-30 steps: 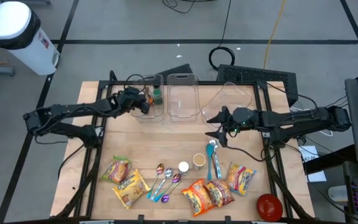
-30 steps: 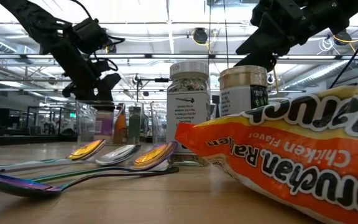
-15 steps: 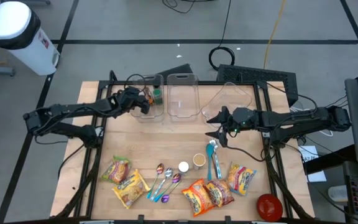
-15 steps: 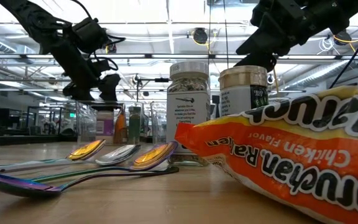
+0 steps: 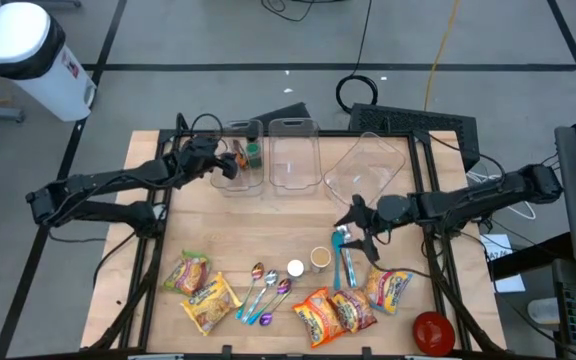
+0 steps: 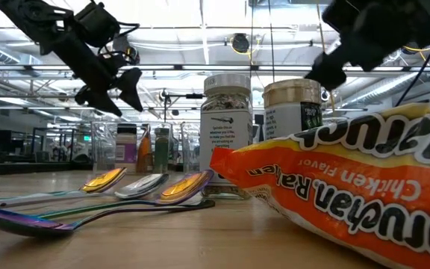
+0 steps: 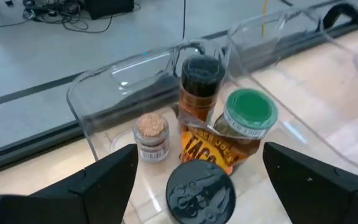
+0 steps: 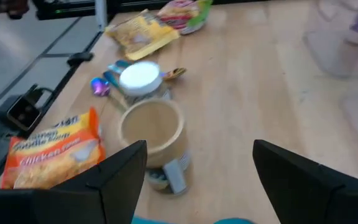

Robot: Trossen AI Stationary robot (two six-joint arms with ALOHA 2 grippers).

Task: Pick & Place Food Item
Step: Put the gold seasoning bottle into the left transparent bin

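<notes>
My left gripper (image 5: 226, 160) is open above the left clear container (image 5: 240, 165). Several spice jars stand in the container. A black-lidded jar (image 7: 201, 186) stands below and between the fingers, which do not touch it. Beside it are a cork-topped jar (image 7: 151, 134), an orange bottle (image 7: 201, 87) and a green-lidded jar (image 7: 248, 113). My right gripper (image 5: 358, 232) is open and empty over the teal spoons, next to a tan-lidded jar (image 8: 151, 127) and a white-lidded jar (image 8: 140, 76). Ramen packets (image 5: 333, 312) lie near the front edge.
Two more clear containers (image 5: 293, 155) (image 5: 368, 165) stand at the back, the right one tilted. Several metal spoons (image 5: 266, 290), more ramen packets (image 5: 211, 303) (image 5: 186, 272) (image 5: 388, 288) and a red bowl (image 5: 433, 333) lie near the front. There is bare wood mid-table.
My left gripper has risen from the left container, and the jars stay standing inside it. My right gripper has gone toward the table's near edge, from beside the tilted container to over the teal spoons by the two jars.
</notes>
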